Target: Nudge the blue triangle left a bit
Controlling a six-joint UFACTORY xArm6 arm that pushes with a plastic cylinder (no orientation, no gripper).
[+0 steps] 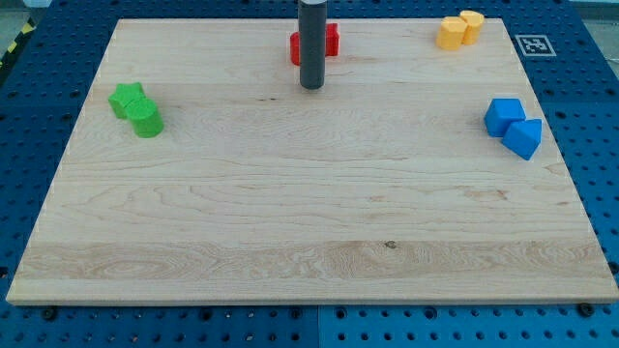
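Note:
Two blue blocks touch each other near the view's right edge of the wooden board (290, 222). The lower-right one looks like the blue triangle (523, 138). The upper-left one is a blue cube (503, 115). My tip (311, 87) is near the view's top centre, far to the left of both blue blocks and a little higher in the view. It touches no block.
Two red blocks sit just behind the rod, partly hidden by it. Two yellow blocks (458, 30) are at the top right. A green star (126, 99) and a green cylinder (148, 121) touch each other at the left.

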